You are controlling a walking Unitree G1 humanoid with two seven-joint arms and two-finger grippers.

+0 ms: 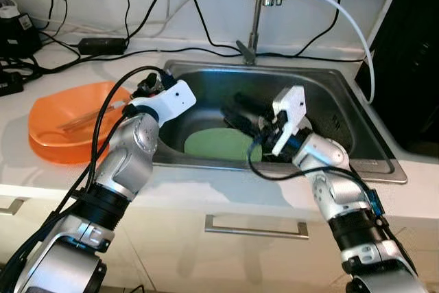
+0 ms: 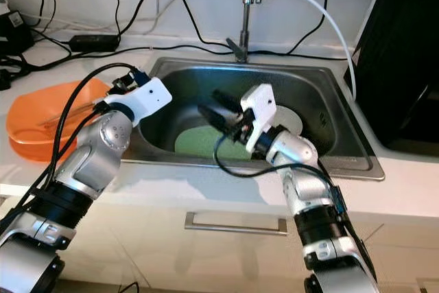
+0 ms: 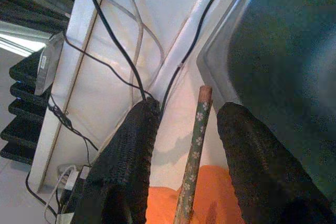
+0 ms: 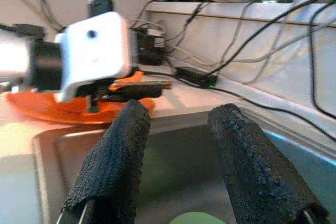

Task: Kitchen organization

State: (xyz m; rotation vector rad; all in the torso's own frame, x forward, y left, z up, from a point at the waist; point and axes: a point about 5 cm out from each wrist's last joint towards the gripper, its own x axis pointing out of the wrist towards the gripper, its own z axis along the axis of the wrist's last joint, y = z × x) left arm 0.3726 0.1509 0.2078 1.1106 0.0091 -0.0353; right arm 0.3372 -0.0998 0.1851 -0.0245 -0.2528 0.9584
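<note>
From the left eye view, the left arm bends up at the elbow beside the steel sink (image 1: 343, 90), its white wrist over the sink's left rim and the left gripper (image 1: 140, 94) pointing toward the back wall, beside the orange bowl (image 1: 65, 118) on the white counter (image 1: 206, 180). The right arm reaches in over the front rim, its right gripper (image 1: 236, 111) hanging above a green plate (image 1: 216, 143) lying flat on the sink floor. A tap (image 1: 264, 5) stands behind the basin, with black cables trailing across the counter.

The right eye view adds a white plate (image 2: 291, 118) in the sink behind the right wrist.

In the left wrist view, the fingers (image 3: 126, 166) stand apart with a flower-patterned chopstick (image 3: 194, 150) between them, touching neither, its lower end over the orange bowl.

In the right wrist view, the two fingers (image 4: 113, 161) are spread with nothing between them, pointing across the sink at the left wrist.
</note>
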